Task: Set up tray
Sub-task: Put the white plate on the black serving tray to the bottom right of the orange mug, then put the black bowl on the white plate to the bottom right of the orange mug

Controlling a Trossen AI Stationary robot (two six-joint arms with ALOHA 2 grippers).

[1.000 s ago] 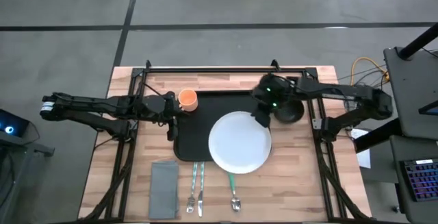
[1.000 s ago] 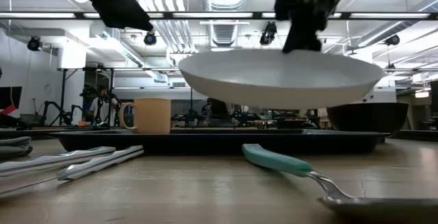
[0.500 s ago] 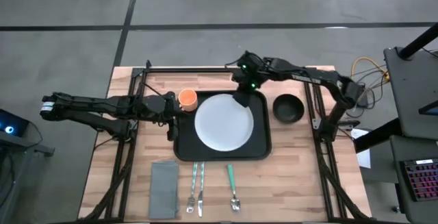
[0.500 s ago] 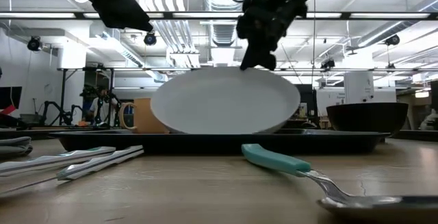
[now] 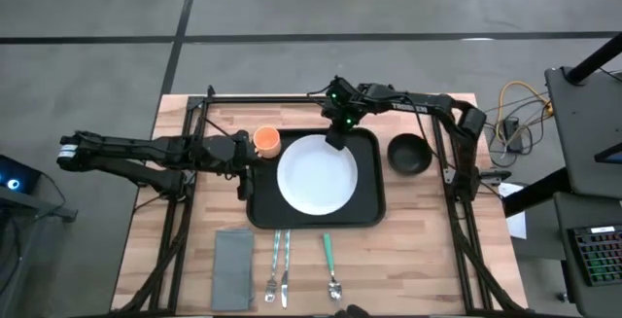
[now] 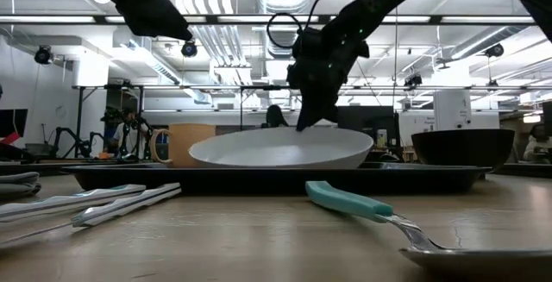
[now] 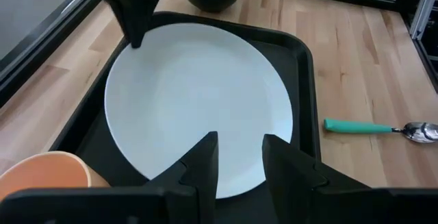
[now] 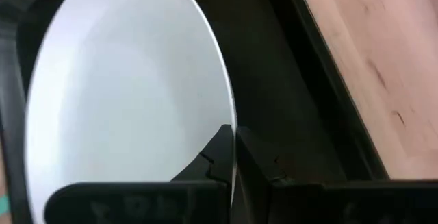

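Plate over the tray, right gripper pinching its far rim

The wooden table (image 5: 418, 250) carried the black tray (image 5: 369, 211) at its middle, with the white plate (image 5: 316, 174) held tilted over it. The right gripper (image 5: 334, 140) was clamped on the plate's far edge, fingers together on the rim. The left gripper (image 5: 243, 155) hovered at the tray's left side, fingers partly apart and empty, beside the orange cup (image 5: 267, 141). A black bowl (image 5: 409, 153) sat right of the tray; a grey napkin (image 5: 232, 268), cutlery and a teal-handled spoon (image 5: 330, 264) lay in front.
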